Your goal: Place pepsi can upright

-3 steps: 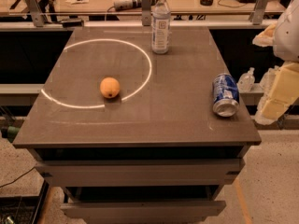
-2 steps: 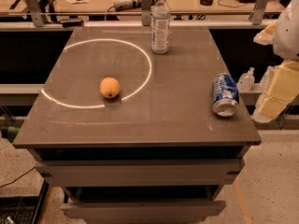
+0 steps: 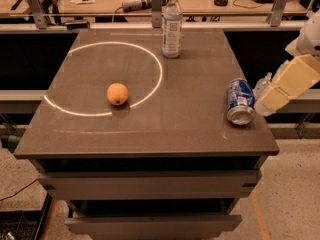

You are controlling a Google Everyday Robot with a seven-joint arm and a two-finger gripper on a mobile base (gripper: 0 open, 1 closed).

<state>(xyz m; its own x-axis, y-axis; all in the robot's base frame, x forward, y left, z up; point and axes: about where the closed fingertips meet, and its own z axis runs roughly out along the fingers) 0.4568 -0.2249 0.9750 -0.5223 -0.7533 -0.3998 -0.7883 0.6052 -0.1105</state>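
Gripper: the pale gripper (image 3: 263, 87) hangs off the right edge of the table, well above the tabletop and just beside the pepsi can; from here I cannot tell whether it is open or closed, and it holds nothing that I can see.
Arm: a cream-coloured arm segment (image 3: 291, 80) slants up from the gripper to the right, out of view.
Pepsi can: the blue pepsi can (image 3: 240, 102) lies on its side near the table's right edge, its silver end towards the front; it looks apart from the gripper, though the gap is small.
Table: a dark grey table (image 3: 190, 129), with drawers showing below the front edge.
White circle: a thin white circle (image 3: 76, 49) is marked on the left half of the tabletop, well apart from the can.
Orange: an orange (image 3: 117, 93) sits inside the circle, near its front arc.
Water bottle: a clear water bottle (image 3: 172, 25) with a white label stands upright at the far edge, just outside the circle's right side.
Behind: a workbench (image 3: 235, 5) with tools and cables.
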